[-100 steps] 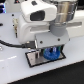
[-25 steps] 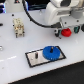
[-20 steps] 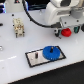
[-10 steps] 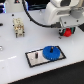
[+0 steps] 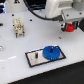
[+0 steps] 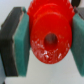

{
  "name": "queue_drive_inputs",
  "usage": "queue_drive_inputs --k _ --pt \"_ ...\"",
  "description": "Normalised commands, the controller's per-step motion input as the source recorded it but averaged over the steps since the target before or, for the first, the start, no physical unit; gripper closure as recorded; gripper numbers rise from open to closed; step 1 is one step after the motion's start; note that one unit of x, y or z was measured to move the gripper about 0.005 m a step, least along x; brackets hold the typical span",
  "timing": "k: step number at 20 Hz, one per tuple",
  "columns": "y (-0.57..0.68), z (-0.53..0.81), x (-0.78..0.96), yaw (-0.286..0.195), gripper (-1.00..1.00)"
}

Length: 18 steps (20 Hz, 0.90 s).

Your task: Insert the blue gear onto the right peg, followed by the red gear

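One gear is seated — the blue gear [image 5: 50,52] sits on the base plate [image 5: 44,55] mid-bench. The gripper [image 6: 46,40] clamps the red gear [image 6: 49,37] near the far edge; centre its hole over the peg, then lower squarely.

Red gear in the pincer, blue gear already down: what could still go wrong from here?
1. The red gear is held by its toothed rim between the pads, so it may tilt or slip.
2. It hangs far from the base; a misaligned descent could miss the peg.
3. It may land on the blue gear without seating.
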Motion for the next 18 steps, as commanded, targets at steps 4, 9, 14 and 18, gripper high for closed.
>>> queue_drive_inputs --k 4,9,14,18 --pt "-0.39 0.54 0.46 0.0 1.0" --pt "-0.41 0.53 0.51 0.0 1.0" --pt "-0.36 0.47 0.57 0.0 1.0" --pt "-0.32 0.27 0.67 0.0 1.0"
